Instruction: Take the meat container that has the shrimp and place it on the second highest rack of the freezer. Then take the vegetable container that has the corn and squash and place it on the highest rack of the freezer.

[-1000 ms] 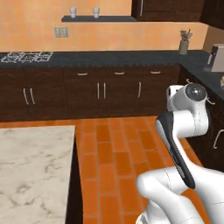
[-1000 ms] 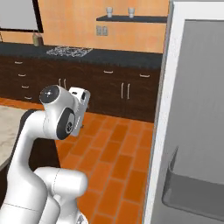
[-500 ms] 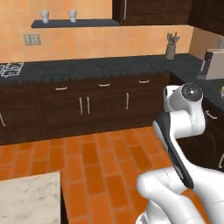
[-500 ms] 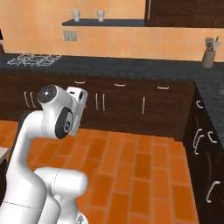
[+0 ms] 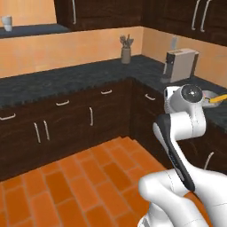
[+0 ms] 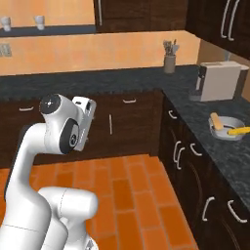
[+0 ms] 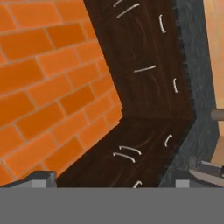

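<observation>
At the right edge of the frame, corn (image 6: 239,131) is lying across a pan (image 6: 225,128) on the counter (image 6: 215,146). Lower left, the gripper (image 7: 111,179) is hanging spread wide, pinching nothing.

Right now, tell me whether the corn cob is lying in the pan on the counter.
Yes, the corn lies across the pan on the dark counter, beside the squash.

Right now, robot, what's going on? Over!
Gripper open, holding nothing. Corn and squash sit in the pan on the dark counter, right side. Nothing in the way that I can see.
</observation>
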### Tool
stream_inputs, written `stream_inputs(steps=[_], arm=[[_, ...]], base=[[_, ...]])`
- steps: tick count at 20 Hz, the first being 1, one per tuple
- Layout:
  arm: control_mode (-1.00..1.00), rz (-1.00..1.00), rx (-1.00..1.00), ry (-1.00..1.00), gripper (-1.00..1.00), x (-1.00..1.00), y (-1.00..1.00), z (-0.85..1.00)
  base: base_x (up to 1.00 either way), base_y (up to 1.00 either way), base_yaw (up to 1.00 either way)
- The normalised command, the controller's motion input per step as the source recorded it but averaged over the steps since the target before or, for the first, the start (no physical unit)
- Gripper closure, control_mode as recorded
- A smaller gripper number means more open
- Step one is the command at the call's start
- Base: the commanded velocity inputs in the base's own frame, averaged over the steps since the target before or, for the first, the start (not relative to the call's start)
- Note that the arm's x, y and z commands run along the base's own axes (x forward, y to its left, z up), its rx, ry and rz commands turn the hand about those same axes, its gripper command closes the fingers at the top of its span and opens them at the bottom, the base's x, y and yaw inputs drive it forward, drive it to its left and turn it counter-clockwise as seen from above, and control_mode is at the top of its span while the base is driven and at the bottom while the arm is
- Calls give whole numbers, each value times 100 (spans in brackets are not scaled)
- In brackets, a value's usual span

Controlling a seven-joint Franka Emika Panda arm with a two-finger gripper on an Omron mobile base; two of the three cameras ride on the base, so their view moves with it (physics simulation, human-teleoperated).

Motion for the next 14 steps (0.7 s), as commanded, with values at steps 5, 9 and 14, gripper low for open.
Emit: stream_inputs(steps=[5, 9, 14], arm=[[100, 0, 0, 0, -100, 0, 0, 0], [100, 0, 0, 0, -100, 0, 0, 0], [100, 0, 0, 0, -100, 0, 0, 0]], base=[[72, 29, -56], [60, 49, -64], [49, 52, -70]])
